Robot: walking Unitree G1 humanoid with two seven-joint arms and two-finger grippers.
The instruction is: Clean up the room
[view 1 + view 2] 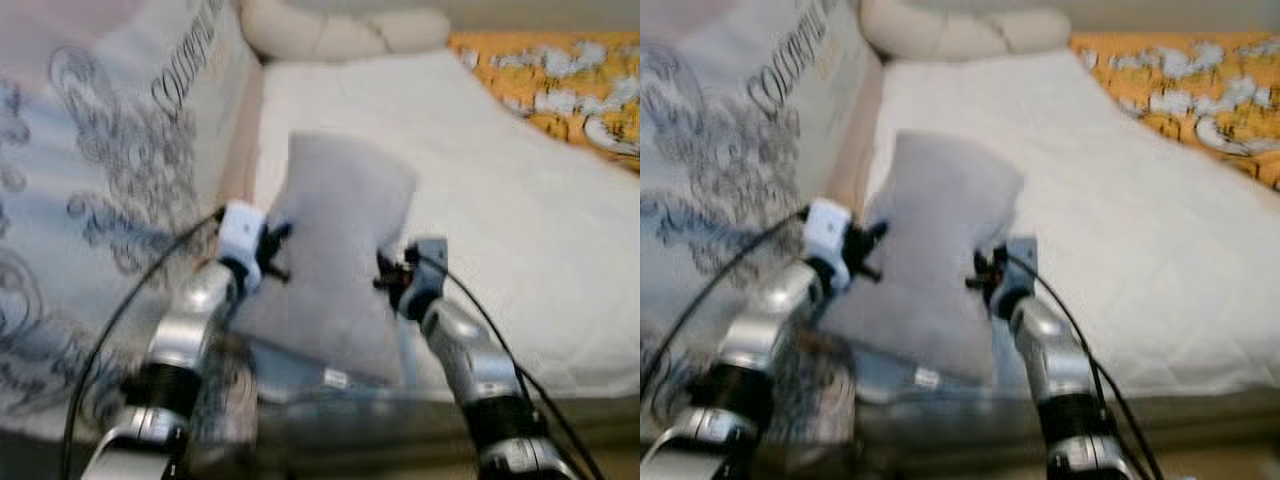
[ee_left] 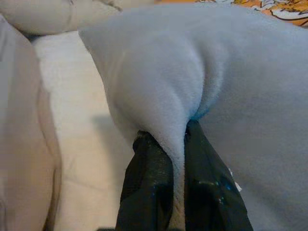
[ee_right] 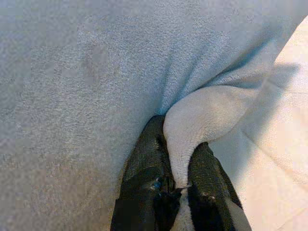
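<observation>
A grey pillow (image 1: 340,260) hangs over the bed (image 1: 520,250), each side edge pinched in a closed pincer, left (image 2: 175,144) and right (image 3: 180,154). Soft and likely light, it dents at the fingers; its edges look like the surest hold.

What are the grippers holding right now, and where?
Both hold the soft grey plush pillow above the white bed: left gripper pinches a fold at its left edge, right gripper its right edge.
</observation>
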